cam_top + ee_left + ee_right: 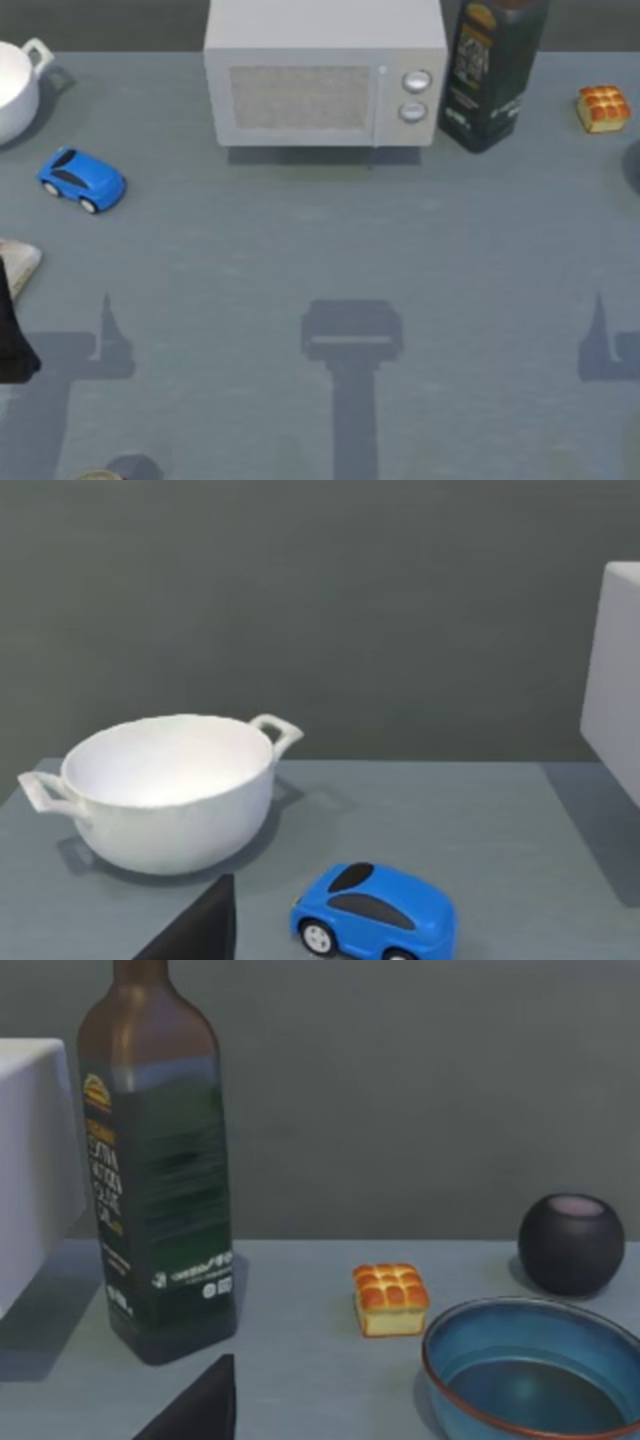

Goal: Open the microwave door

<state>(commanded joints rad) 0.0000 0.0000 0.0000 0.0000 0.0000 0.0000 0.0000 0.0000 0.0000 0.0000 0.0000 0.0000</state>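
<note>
Microwave door (300, 97) sits flush in the microwave (325, 30), nothing opened yet; handle well ahead of both grippers' fingers, finger state cannot be told

Light-grey microwave (325, 60), speckled door (297, 97), blue toy car (82, 180).

Grey microwave (325, 70) upright, microwave door (297, 98) shut
</note>
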